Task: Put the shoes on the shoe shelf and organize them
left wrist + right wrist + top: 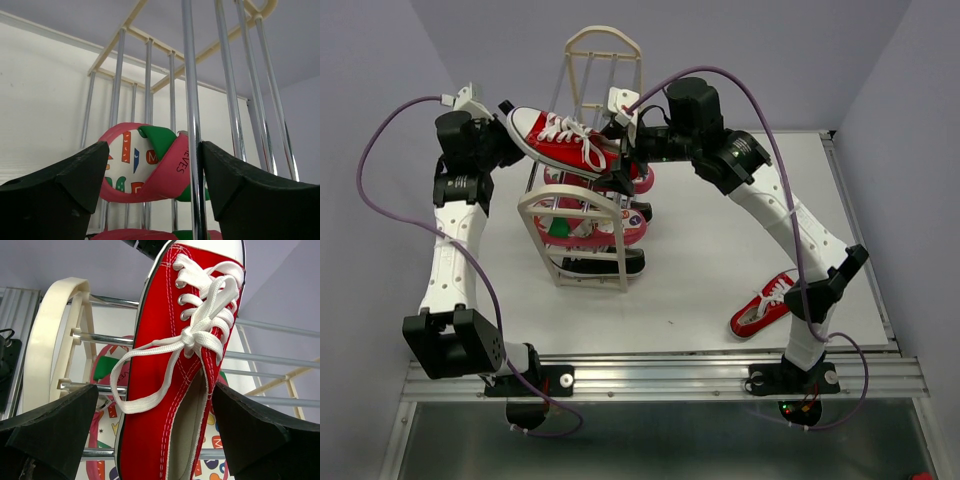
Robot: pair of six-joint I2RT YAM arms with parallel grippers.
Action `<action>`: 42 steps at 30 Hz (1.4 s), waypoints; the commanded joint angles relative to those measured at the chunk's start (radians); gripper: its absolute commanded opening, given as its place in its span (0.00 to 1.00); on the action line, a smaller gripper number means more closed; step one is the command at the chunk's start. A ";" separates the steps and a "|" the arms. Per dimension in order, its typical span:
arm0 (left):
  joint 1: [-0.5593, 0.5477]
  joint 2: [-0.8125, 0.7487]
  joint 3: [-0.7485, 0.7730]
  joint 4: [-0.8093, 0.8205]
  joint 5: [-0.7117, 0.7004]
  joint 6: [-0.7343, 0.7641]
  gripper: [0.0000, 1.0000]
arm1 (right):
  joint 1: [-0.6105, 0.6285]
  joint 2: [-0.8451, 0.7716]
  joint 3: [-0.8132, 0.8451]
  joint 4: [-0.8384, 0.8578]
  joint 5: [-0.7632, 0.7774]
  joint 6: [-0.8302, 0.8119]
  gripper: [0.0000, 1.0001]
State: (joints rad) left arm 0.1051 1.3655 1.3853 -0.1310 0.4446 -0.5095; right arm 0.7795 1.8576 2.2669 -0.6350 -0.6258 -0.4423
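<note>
Nearest, a red sneaker point(763, 305) lies on the counter point(700, 240) beside the right arm. Behind it stands the shoe shelf point(566, 190), with a black sneaker point(605, 265) on its lowest tier, pink flip-flops point(625, 228) on the tiers above, and a second red sneaker point(560, 145) across the top rods. The left pincer point(154, 150) gapes wide and empty at that sneaker's toe end. The right pincer point(155, 390) stands wide with the heel end between its fingers

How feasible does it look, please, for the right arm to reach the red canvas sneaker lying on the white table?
Probably yes: the red canvas sneaker lies uncovered on the white table beside that arm's elbow. The right gripper is open at the cream rack, so it must fold back.
</note>
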 commanded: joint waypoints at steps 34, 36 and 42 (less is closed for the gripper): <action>0.153 0.152 0.598 -0.266 -0.422 0.121 0.99 | 0.004 -0.097 -0.138 0.116 -0.124 -0.007 1.00; 0.157 0.156 0.613 -0.271 -0.415 0.126 0.99 | 0.004 -0.092 -0.129 0.121 -0.118 0.011 1.00; 0.165 0.158 0.632 -0.282 -0.394 0.135 0.99 | 0.004 -0.098 -0.135 0.165 -0.083 0.034 1.00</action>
State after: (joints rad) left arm 0.2642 1.5406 1.9736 -0.4343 0.0357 -0.3988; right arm 0.7795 1.7851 2.1307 -0.4942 -0.7094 -0.4522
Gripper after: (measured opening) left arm 0.989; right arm 0.999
